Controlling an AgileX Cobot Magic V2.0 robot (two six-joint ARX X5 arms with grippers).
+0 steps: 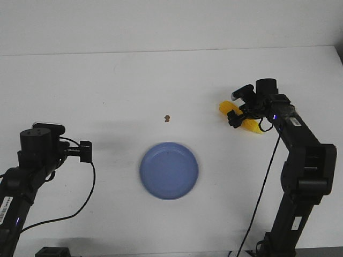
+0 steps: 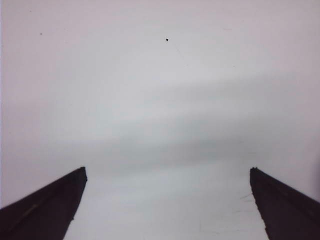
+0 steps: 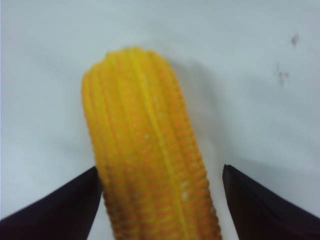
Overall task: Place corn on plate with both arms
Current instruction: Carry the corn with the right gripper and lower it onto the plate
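Observation:
The yellow corn [image 1: 224, 108] lies on the white table at the right, beyond the blue plate [image 1: 169, 170] and to its right. My right gripper [image 1: 236, 119] sits low over the middle of the corn [image 3: 145, 150]. In the right wrist view the right gripper [image 3: 160, 170] is open and straddles the ear: one finger touches its side, while a gap separates the other finger from it. The plate holds nothing. My left gripper [image 2: 167, 170] is open over bare table, with nothing between its fingers. The left arm [image 1: 42, 143] stands at the left edge of the table, left of the plate.
A tiny brown speck [image 1: 168, 118] lies on the table beyond the plate. A black cable [image 1: 86, 198] loops from the left arm near the front edge, and another cable [image 1: 265, 176] hangs beside the right arm.

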